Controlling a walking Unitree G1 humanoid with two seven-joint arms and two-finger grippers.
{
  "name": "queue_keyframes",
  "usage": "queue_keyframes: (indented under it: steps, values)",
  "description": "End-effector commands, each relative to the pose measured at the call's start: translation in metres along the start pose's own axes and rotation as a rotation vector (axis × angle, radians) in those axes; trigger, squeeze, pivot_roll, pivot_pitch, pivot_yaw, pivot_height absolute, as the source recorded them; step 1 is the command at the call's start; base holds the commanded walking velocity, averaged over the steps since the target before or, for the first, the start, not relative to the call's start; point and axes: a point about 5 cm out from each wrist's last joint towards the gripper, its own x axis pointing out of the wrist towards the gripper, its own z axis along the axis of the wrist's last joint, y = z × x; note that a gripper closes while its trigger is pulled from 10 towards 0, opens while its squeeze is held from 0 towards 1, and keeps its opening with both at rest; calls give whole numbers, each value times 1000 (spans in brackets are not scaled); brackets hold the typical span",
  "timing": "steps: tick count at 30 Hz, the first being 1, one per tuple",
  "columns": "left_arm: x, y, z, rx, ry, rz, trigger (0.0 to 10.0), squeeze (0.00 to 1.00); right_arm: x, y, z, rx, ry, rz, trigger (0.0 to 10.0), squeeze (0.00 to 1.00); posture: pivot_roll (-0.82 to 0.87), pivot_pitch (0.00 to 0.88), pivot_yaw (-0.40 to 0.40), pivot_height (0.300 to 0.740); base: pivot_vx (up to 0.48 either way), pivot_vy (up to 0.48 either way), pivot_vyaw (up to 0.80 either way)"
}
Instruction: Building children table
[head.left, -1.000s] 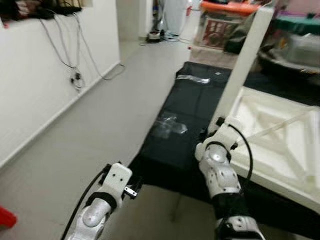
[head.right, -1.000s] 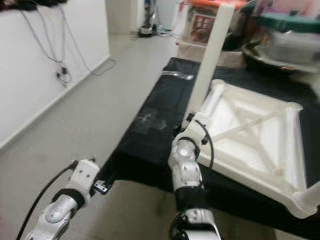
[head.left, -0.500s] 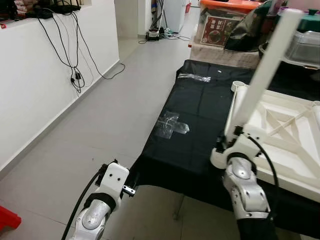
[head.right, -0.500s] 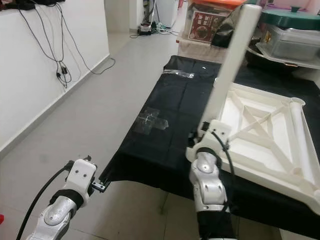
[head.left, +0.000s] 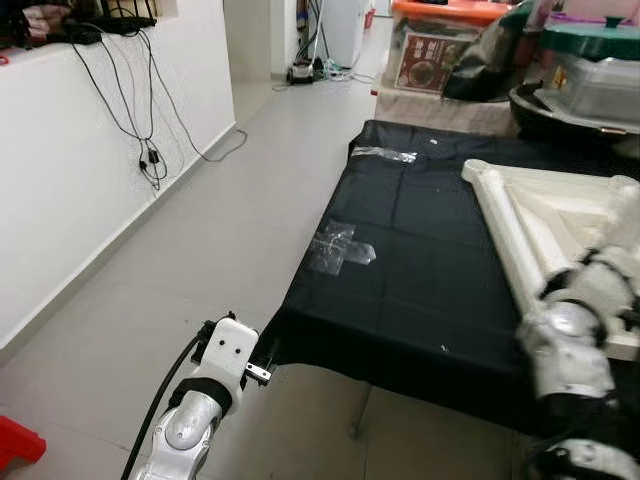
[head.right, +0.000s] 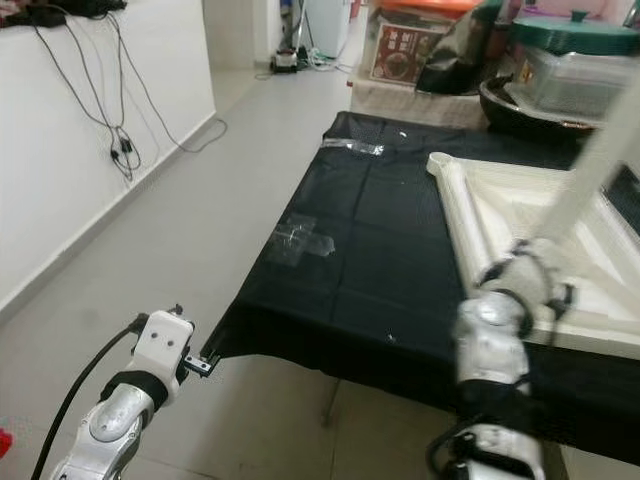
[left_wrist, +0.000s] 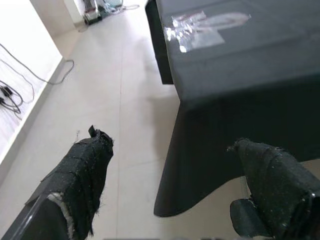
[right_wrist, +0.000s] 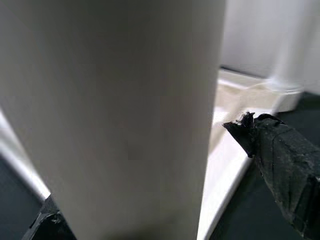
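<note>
An upside-down white children's table top (head.right: 470, 215) lies on the right half of a low table draped in black cloth (head.left: 400, 270). My right gripper (head.right: 540, 255) is open around a white table leg (head.right: 600, 160) that rises tilted to the right over the top's near edge. In the right wrist view the leg (right_wrist: 120, 115) spans the gap between the two black fingers (right_wrist: 282, 167). My left gripper (left_wrist: 167, 142) is open and holds nothing. It hangs low over the floor by the cloth's near left corner (head.left: 285, 335).
A patch of clear tape (head.left: 340, 250) is stuck on the cloth. Storage boxes (head.left: 440, 50) and a pot with a green lid (head.left: 590, 70) crowd the far end. Cables (head.left: 150, 150) hang on the white wall to the left. A red object (head.left: 15, 440) lies on the floor.
My right arm has swung to the right with the leg, and the top has turned with it. The left arm has stayed in place.
</note>
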Motion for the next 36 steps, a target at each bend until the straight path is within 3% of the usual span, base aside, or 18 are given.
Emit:
queue_keyframes:
  steps: [1,3,5,6,7,8,9,10,11,14,19,20,22,23,24,30,33,36]
  values:
    - [-1,-2,-2,-3,13,-8,10000,0,-6,6,-3,4,13,11,10000,1000,67,0,-64,740,0,0,0]
    - [-1,-2,-2,-3,13,-8,10000,0,-6,6,-3,4,13,11,10000,1000,67,0,-64,740,0,0,0]
    - [1,-3,-1,2,12,-11,10000,0,-36,28,-19,-16,54,127,10000,1000,76,0,-63,740,0,0,0]
    - [1,-3,-1,2,12,-11,10000,0,-36,28,-19,-16,54,127,10000,1000,76,0,-63,740,0,0,0]
    - [1,-1,0,4,11,-11,10000,0,-61,42,-24,-16,58,244,10000,1000,75,0,-61,740,0,0,0]
    - [1,-1,0,4,11,-11,10000,0,-61,42,-24,-16,58,244,10000,1000,75,0,-61,740,0,0,0]
    - [0,0,-1,7,12,-9,10000,0,-88,53,-23,-20,16,388,10000,1000,74,0,-59,740,0,0,0]
    - [0,0,-1,7,12,-9,10000,0,-88,53,-23,-20,16,388,10000,1000,74,0,-59,740,0,0,0]
    - [-1,1,-1,10,14,-8,10000,0,-109,55,-19,-51,-55,487,10000,1000,68,0,-57,740,0,0,0]
    - [-2,2,-2,8,16,-10,10000,0,-118,50,-19,-93,-94,502,10000,1000,67,0,-60,740,0,0,0]
    - [-2,1,-2,5,18,-13,10000,0,-107,33,-22,-171,-113,415,10000,953,54,0,-51,740,0,0,0]
    - [-2,0,-3,3,18,-18,10000,0,-100,28,-23,-187,-109,395,10000,769,43,0,-49,740,0,0,0]
    - [-2,0,-3,3,18,-18,10000,0,-100,28,-23,-187,-109,395,10000,769,43,0,-49,740,0,0,0]
    - [-2,-1,-3,3,19,-22,10000,0,-101,29,-22,-182,-99,450,10000,675,32,0,-45,740,0,0,0]
    - [-2,-2,-4,0,21,-25,10000,0,-113,45,-23,-154,-75,632,10000,0,28,0,-40,740,0,0,0]
    - [-2,-3,-4,-1,22,-27,10000,0,-124,56,-24,-133,-58,764,10000,0,30,0,-42,740,0,0,0]
    - [1,6,-1,44,18,42,10000,0,-144,105,-21,-221,-29,1027,10000,0,66,0,-70,740,0,0,0]
    - [-1,11,-5,82,46,91,10000,0,-154,115,-22,-166,-5,1118,10000,0,78,0,-77,740,0,0,0]
